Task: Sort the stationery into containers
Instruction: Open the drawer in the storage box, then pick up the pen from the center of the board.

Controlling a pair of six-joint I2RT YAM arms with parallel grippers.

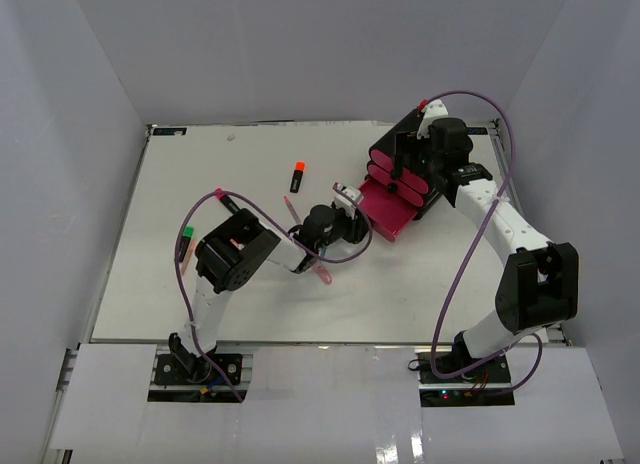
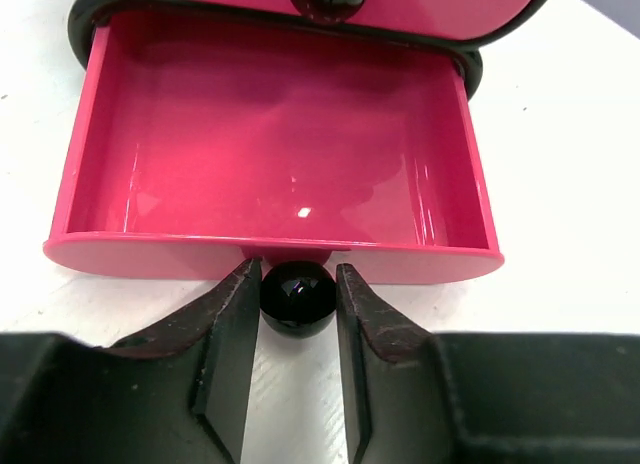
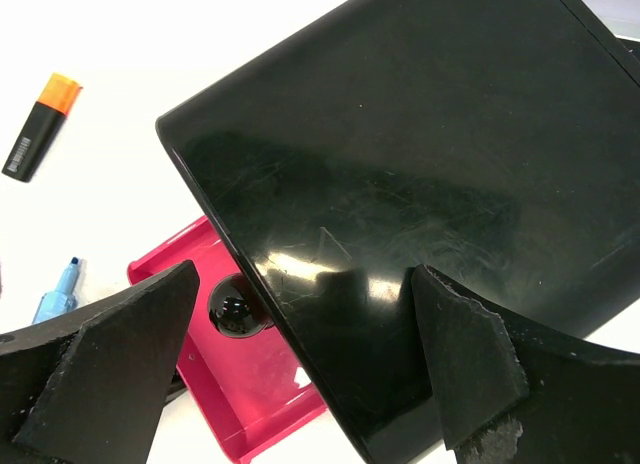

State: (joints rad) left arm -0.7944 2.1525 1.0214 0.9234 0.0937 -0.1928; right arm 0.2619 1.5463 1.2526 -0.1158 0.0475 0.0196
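The containers are a black rounded box [image 1: 432,184] with pink-fronted drawers [image 1: 398,174]. Its bottom drawer [image 2: 270,164] is pulled out and shows an empty pink floor. My left gripper [image 2: 298,274] is opening around that drawer's black round knob [image 2: 297,302], a finger on each side. My right gripper [image 3: 305,274] stands wide open over the box's black top [image 3: 420,154], with its right finger [image 3: 470,364] over the surface and its left finger beyond the edge. Loose stationery on the table includes an orange-capped highlighter [image 1: 298,176], a green-capped one [image 1: 186,242], a pink pen [image 1: 293,209] and a blue pen [image 3: 58,294].
The white table [image 1: 200,314] is walled by pale panels on three sides. Another thin pink item [image 1: 322,274] lies beside the left forearm. Purple cables loop over both arms. The box sits at the back right, near the right arm's reach.
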